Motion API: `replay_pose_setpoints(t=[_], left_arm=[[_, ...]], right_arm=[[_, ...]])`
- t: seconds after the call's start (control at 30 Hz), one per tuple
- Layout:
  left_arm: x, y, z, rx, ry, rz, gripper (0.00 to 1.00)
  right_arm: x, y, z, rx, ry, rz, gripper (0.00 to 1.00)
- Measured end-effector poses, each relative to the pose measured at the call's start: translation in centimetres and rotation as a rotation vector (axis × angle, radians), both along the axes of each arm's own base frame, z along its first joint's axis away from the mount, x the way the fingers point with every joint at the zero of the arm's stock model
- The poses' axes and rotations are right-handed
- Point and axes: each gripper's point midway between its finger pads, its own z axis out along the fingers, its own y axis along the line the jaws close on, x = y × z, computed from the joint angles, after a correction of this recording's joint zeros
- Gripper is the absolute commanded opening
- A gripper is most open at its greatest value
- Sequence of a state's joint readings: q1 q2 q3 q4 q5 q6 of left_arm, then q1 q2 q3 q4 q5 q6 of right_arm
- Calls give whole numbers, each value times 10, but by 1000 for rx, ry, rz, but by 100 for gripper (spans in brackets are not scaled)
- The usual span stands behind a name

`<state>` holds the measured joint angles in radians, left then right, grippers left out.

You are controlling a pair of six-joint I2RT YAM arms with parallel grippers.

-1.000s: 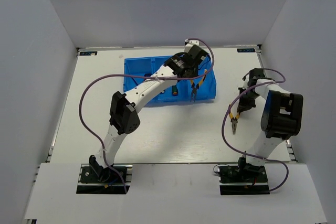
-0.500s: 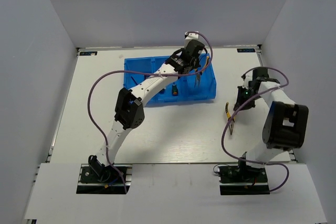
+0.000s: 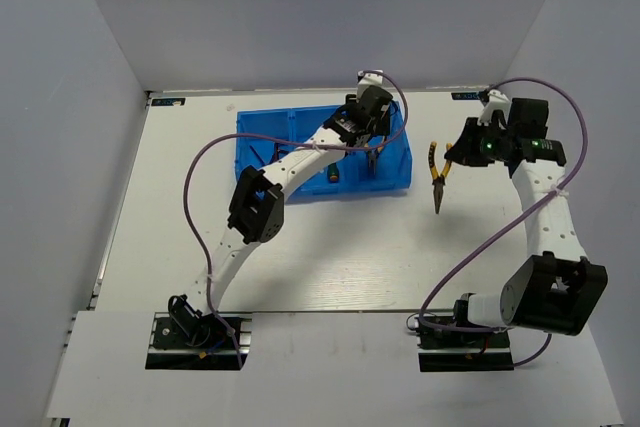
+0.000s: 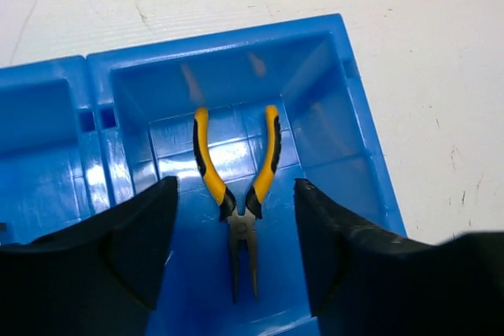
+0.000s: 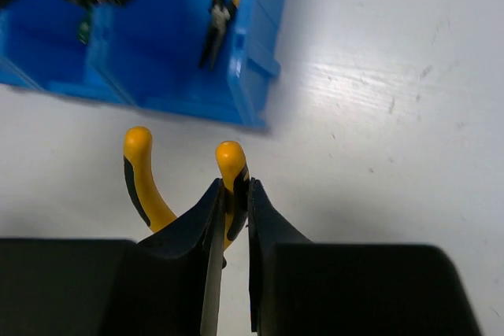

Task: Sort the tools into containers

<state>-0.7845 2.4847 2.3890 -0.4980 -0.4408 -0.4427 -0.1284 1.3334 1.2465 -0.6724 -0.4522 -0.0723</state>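
My right fingers (image 3: 453, 158), clamped on yellow-handled pliers (image 3: 437, 179), have swung from the right edge toward the far-right corner, beside the blue bin (image 3: 255, 142) at the far edge. My left fingers (image 3: 372, 150) hang spread over its right compartment, where other pliers (image 4: 236, 186) lie. The white worktop (image 3: 300, 257) and grey walls (image 3: 300, 7) are unchanged.

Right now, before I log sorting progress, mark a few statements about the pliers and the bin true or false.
1. A pair of yellow-handled pliers lies inside the bright blue plastic bin's right-end compartment. True.
2. The left jaws are shut on it. False: they stand open above it, not touching.
3. The right jaws pinch one handle of a second pair of yellow-handled pliers. True.
4. That second pair hangs over the bin. False: it is beside the bin's right end, over the white table.
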Motion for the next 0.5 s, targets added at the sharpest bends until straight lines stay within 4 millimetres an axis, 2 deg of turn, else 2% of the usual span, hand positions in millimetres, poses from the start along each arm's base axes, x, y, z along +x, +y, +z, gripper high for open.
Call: replay_pose_setpoints(t=[0.07,0.13,0.23,0.3,0.33,0.37,0.43,0.5], left_arm=[[0,1,8,-1,-11,-5,80],[-2,3,23,-5,-28,-9,81],[-12,19,66,-4,-66,0,81],[-31,44,107,-1,-91,19,82],[-44,59,128,-15,-110,24,84],[-68,82,147,-10,-117,31,92],[-110,125,184,-46,-153,42,92],[-158,172,209,-101,-176,65,92]], right_arm=[[11,8,12,58,-46,-2,0],[22,17,21,107,-90,8,0],[42,37,30,174,-128,36,0],[59,54,31,214,-117,61,0],[70,63,28,233,-108,72,0],[83,74,25,248,-103,83,0],[101,90,15,261,-85,92,0],[113,107,3,260,-65,103,0]])
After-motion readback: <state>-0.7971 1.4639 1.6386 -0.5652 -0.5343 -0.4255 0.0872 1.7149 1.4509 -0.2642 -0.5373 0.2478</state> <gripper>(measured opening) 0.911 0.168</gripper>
